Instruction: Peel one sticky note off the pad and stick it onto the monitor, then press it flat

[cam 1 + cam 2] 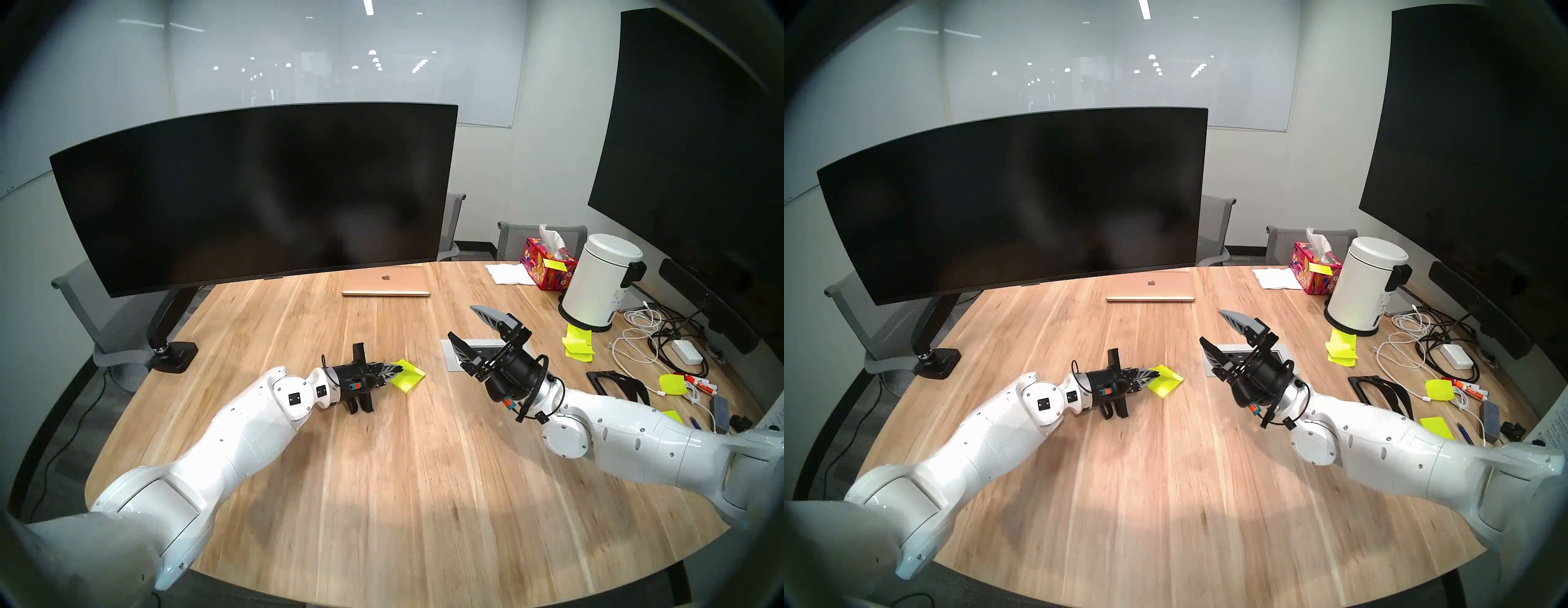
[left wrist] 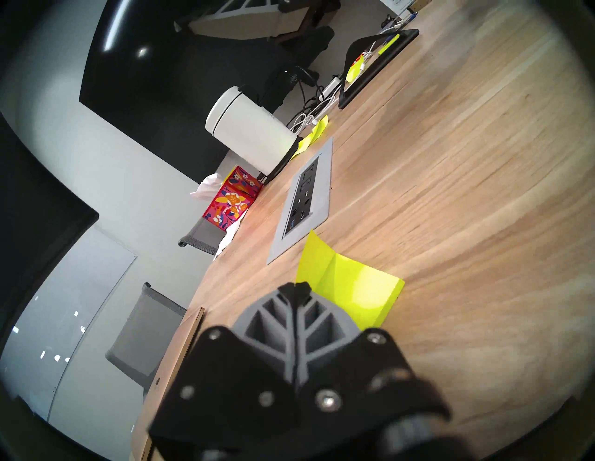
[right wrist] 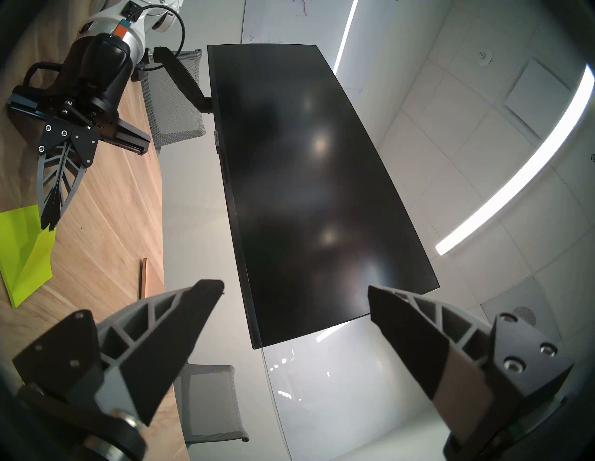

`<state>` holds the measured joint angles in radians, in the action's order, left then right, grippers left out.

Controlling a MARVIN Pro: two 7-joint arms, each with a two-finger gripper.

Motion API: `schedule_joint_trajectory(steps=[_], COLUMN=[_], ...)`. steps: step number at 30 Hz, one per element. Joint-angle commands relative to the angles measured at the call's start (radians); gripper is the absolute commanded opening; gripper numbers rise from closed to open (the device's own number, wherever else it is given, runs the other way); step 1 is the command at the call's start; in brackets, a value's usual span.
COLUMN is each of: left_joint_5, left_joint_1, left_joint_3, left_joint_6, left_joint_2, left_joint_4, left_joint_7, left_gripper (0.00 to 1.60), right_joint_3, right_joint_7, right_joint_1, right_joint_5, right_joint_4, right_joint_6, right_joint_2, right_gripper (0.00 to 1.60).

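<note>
So the big wooden table [image 1: 382,488] is the landmark here. At its far left edge the wide curved monitor [image 1: 254,195] hangs on its arm mount, screen dark, nothing stuck on it. Off the table's right side there's a wall screen [image 1: 695,140], also black. A closed gold laptop [image 1: 386,284] sits at the table's far middle, just under the monitor's right end. A white bin [image 1: 598,282] stands at the far right, with a tissue box [image 1: 547,265] beside it and loose yellow-green notes [image 1: 578,349] in front.

The right gripper [image 1: 466,333] hovers above the table right of centre, fingers spread wide, holding nothing, tilted up toward the monitor.

The left gripper [image 1: 396,370] is low over the table's middle, fingers pinched together on the corner of the note [image 2: 317,262]. That top sheet is bent up, still joined along a crease to the pad [image 2: 363,296], which lies flat on the table just left of the grey outlet panel [image 2: 306,199].
</note>
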<state>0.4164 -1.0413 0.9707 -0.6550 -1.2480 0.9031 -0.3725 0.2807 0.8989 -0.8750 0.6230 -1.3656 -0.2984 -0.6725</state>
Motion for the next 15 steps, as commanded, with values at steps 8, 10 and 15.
schedule_joint_trajectory(steps=[8,10,15], left_joint_5=[-0.017,-0.016,-0.016], left_joint_1=[-0.044,-0.043,-0.044], left_joint_3=[-0.005,-0.008,-0.013], left_joint_6=[0.037,0.042,0.058], left_joint_2=[-0.004,-0.006,-0.01], left_joint_4=[0.011,0.007,0.014], left_joint_7=[-0.002,0.0,0.001], left_gripper=[0.0,0.0,0.0], right_joint_3=[0.011,0.011,0.011], right_joint_7=[0.009,0.009,0.009], right_joint_1=[0.011,0.011,0.011], right_joint_5=[-0.002,-0.002,-0.002], right_joint_4=[-0.009,-0.009,-0.009], right_joint_6=[-0.001,-0.001,-0.001], right_joint_2=[-0.002,-0.002,-0.002], right_gripper=[1.6,1.6,1.6])
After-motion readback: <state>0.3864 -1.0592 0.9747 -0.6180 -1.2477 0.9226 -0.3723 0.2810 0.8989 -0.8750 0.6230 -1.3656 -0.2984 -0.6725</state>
